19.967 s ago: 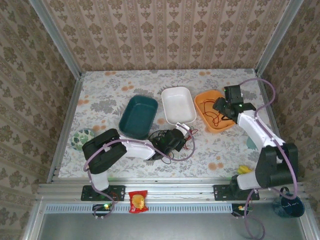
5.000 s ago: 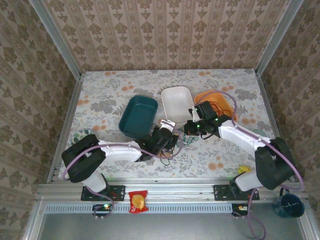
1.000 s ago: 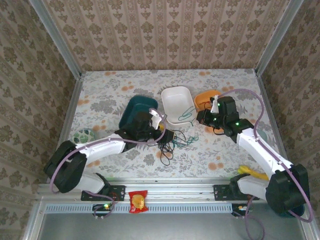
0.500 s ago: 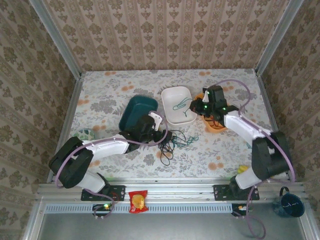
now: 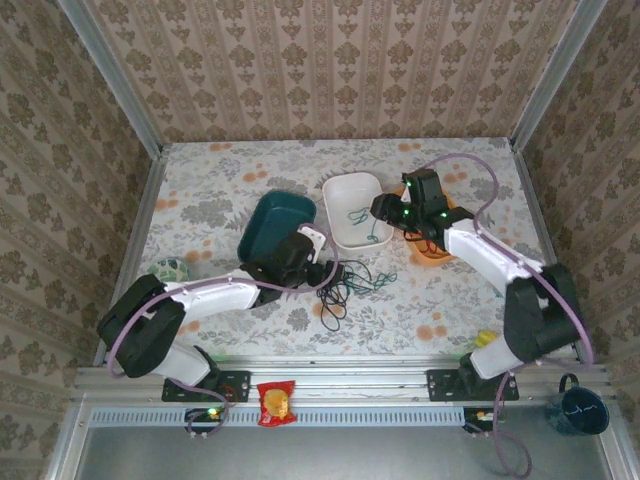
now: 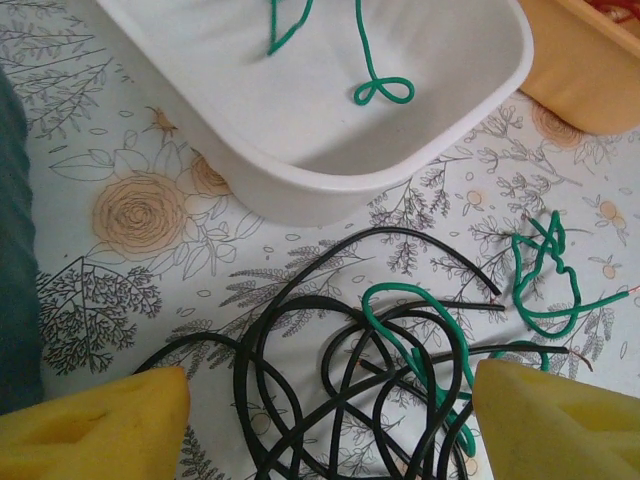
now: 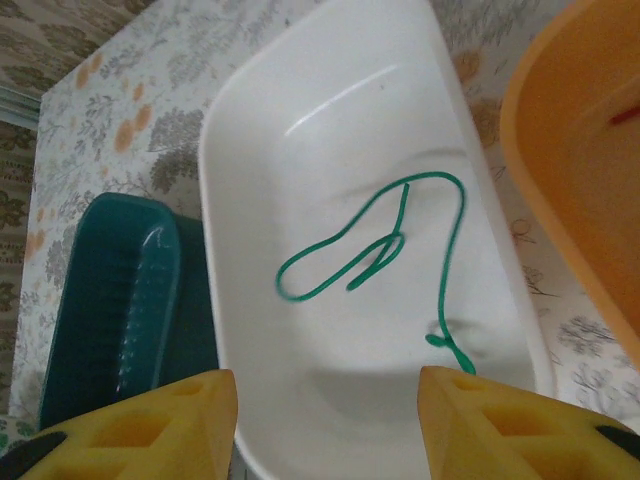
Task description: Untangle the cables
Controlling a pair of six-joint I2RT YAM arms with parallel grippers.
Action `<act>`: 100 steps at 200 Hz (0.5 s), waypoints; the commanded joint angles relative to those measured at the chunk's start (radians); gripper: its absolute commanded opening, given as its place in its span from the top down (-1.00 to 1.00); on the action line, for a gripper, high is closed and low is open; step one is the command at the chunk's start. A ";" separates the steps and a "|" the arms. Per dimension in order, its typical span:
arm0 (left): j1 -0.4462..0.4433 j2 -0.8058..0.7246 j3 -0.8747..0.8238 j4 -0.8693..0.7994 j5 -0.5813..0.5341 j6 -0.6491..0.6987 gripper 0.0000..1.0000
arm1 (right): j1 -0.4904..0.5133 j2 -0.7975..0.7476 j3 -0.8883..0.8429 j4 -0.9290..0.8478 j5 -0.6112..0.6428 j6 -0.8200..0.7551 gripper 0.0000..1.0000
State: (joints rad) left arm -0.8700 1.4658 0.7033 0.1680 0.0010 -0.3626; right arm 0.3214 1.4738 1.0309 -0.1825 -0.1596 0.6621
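While the right gripper [image 7: 325,420] hangs with parted, empty jaws over the green cable [image 7: 403,210] lying in the white tray [image 7: 213,160], the black-and-green tangle [image 6: 380,390] lies on the table [image 6: 120,220] directly beneath the left gripper [image 6: 330,425], its jaws wide and empty, so the left arm is nearer

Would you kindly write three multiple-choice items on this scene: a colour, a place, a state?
1. The tangle on the table is: A black and green; B red only; C white only.
2. The lone green cable lies: A on the table; B in the white tray; C in the tangle.
3. The right gripper is: A shut on that cable; B shut on the tangle; C open over the white tray.
Key: A, those colours show; B, it rests in that tray; C, it gapes, empty.
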 commanded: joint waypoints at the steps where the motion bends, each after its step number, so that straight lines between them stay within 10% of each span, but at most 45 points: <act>1: -0.031 0.029 0.052 -0.036 -0.028 0.050 -0.51 | 0.032 -0.123 -0.055 -0.215 0.116 -0.078 -0.04; 100: -0.127 0.183 0.167 -0.102 -0.124 0.120 -0.42 | 0.160 -0.032 -0.191 -0.391 0.030 -0.217 0.09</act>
State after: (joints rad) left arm -0.9802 1.6257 0.8303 0.1188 -0.0711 -0.2829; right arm 0.4763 1.3857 0.8215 -0.5781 -0.0902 0.4889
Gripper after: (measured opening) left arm 0.723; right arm 0.473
